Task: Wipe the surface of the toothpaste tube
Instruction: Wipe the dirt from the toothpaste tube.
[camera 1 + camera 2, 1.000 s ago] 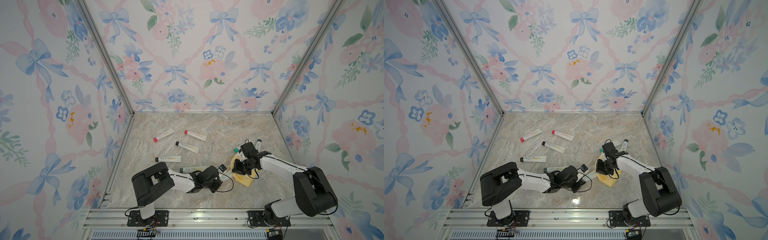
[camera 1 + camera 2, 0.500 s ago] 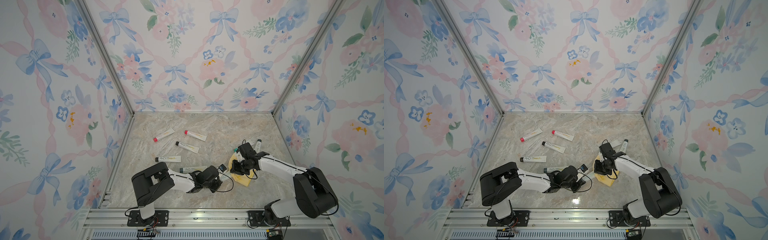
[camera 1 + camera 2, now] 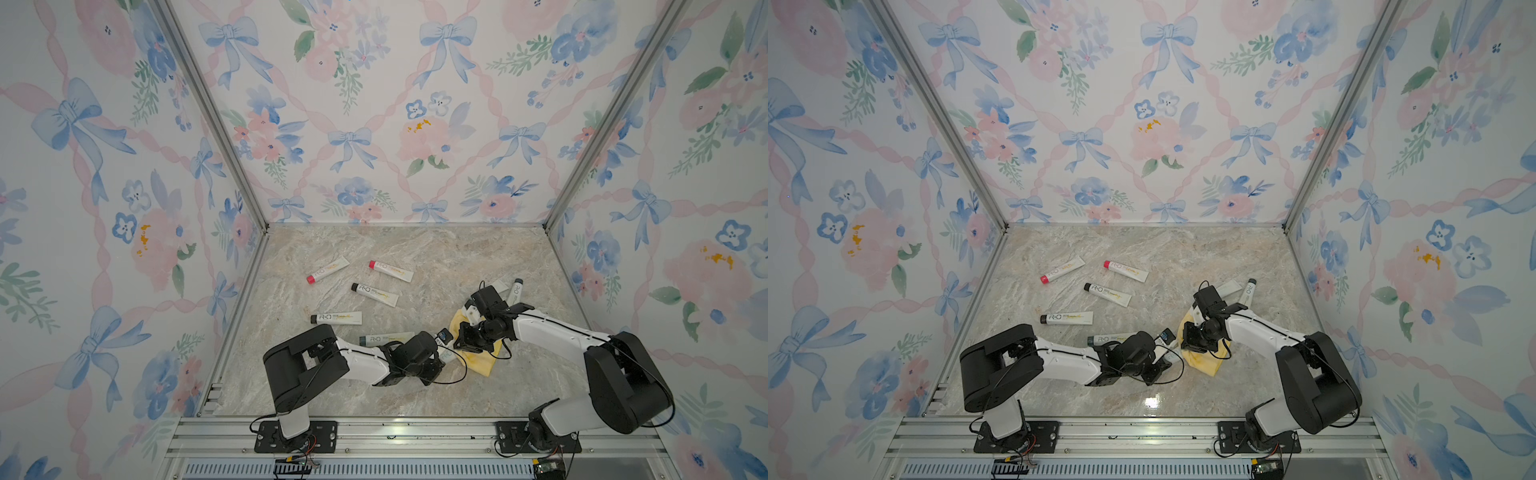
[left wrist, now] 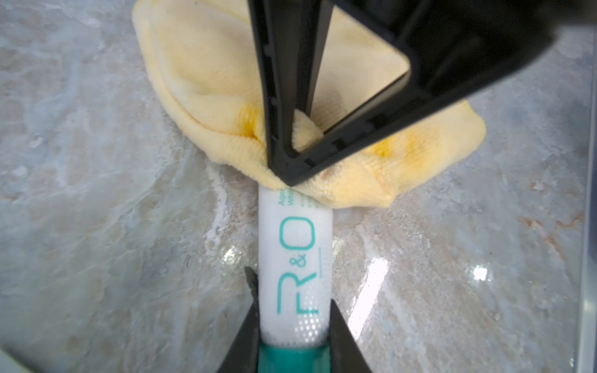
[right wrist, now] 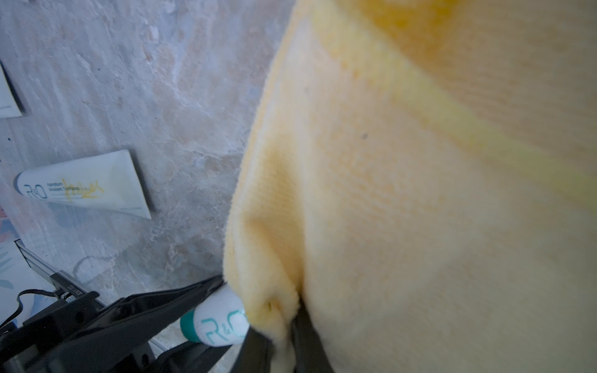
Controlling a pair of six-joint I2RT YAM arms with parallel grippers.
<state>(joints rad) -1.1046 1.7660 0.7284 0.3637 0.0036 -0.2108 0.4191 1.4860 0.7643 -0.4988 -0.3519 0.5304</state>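
Toothpaste tube (image 4: 295, 245), inside left end effector (image 4: 292, 297) (cap-end)

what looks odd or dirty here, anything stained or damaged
Yellow scribbles mar a loose tube on the table, and the other tubes seem to carry similar marks. The yellow cloth has darker yellow blotches around where it is pinched. The teal-capped tube looks clean where visible. Nothing looks damaged.

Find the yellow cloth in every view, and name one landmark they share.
Top view: cloth on the table, front right, under the right arm.
Top view: cloth at the same spot.
Left wrist: cloth lies beyond the tube, covering its far end.
Right wrist: cloth fills most of the picture, close up.
Landmark: the right gripper, in all four, pinching the cloth.
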